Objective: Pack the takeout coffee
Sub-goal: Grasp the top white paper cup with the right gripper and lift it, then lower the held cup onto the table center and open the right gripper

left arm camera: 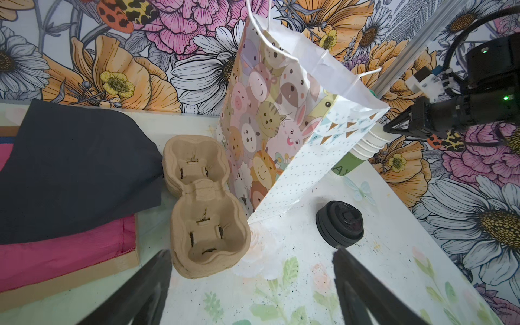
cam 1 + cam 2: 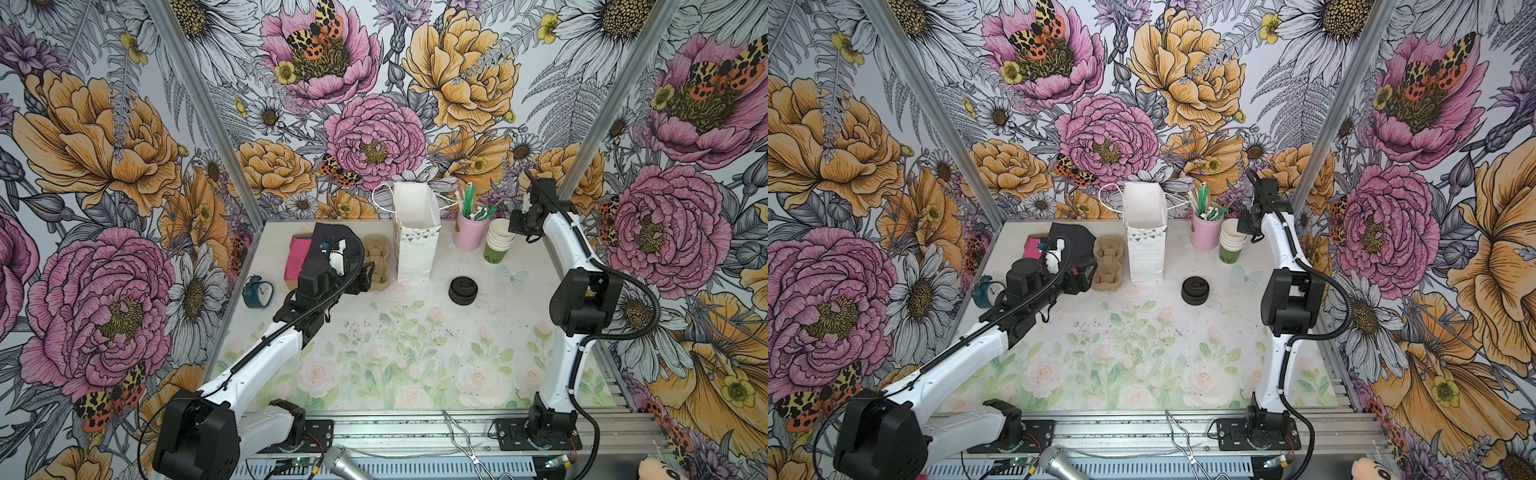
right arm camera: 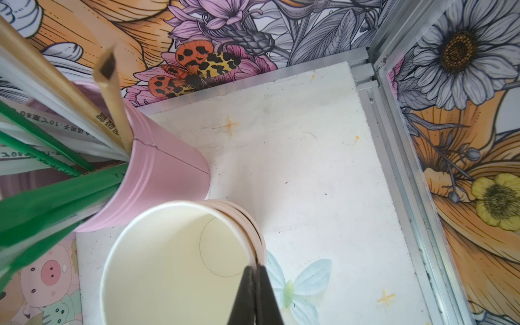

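Two claws: right claw pinched on rim of stack of lidless white paper cups, far right; left claw apart. Lidded takeout coffee cup unseen. Probably light, crushable; hold mid-wall.

Bright, even light casts faint shadows; edges bend, and the nearest straws look blurred.

There are two pincers, one bag, one cup stack, one lid stack, one carrier and one holder.
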